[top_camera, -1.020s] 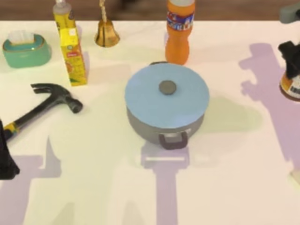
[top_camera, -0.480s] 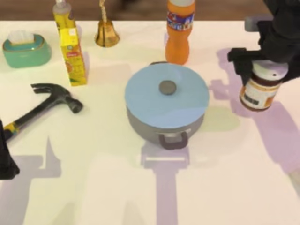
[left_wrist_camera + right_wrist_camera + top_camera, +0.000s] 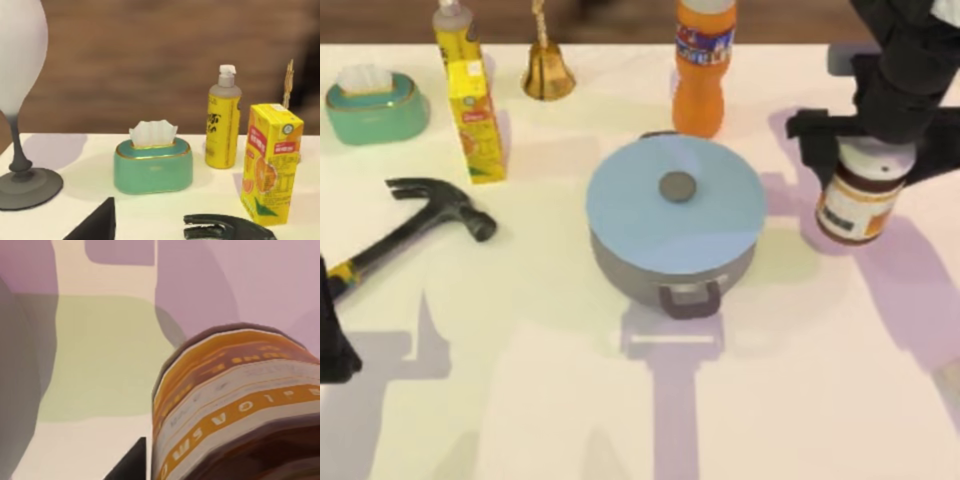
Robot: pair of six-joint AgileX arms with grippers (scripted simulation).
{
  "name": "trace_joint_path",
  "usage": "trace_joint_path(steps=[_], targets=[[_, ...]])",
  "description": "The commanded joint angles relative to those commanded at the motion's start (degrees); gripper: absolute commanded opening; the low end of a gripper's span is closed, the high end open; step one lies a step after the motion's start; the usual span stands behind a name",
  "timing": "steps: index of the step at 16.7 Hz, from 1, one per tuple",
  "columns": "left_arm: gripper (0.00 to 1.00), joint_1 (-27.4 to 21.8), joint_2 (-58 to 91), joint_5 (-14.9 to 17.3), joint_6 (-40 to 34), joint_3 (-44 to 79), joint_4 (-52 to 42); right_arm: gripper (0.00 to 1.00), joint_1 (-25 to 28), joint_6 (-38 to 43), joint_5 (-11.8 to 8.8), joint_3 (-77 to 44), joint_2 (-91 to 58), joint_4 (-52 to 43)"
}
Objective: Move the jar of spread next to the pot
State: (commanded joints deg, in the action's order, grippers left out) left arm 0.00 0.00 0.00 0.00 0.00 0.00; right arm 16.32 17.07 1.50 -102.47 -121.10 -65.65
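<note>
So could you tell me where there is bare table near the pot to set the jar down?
The strip right of the pot is bare, under the jar held by the right gripper. The table in front of the pot is also free. Behind it the soda bottle crowds in.

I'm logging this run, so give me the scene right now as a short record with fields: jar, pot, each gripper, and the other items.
jar of spread: held above the table, right of the pot, not touching it
pot: table centre, lid on
right gripper: shut on the jar near its lid
left gripper: parked at the table's left edge
other items: soda bottle, hammer, juice carton, tissue box, bell
</note>
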Motion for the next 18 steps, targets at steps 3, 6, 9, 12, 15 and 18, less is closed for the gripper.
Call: trace_joint_path(steps=[3,6,9,12,15,18], targets=[[1.00,0.00,0.00,0.00,0.00,0.00,0.00,0.00,0.00,0.09,-0.02,2.61,-0.96,3.51],[1.00,0.00,0.00,0.00,0.00,0.00,0.00,0.00,0.16,0.08,0.14,6.07,-2.33,8.38],[1.00,0.00,0.00,0.00,0.00,0.00,0.00,0.00,0.26,0.03,0.18,7.29,-2.89,9.89],[1.00,0.00,0.00,0.00,0.00,0.00,0.00,0.08,0.26,0.03,0.18,7.29,-2.89,9.89],[1.00,0.00,0.00,0.00,0.00,0.00,0.00,0.30,0.26,0.03,0.18,7.29,-2.89,9.89],[1.00,0.00,0.00,0.00,0.00,0.00,0.00,0.53,0.26,0.03,0.18,7.29,-2.89,9.89]])
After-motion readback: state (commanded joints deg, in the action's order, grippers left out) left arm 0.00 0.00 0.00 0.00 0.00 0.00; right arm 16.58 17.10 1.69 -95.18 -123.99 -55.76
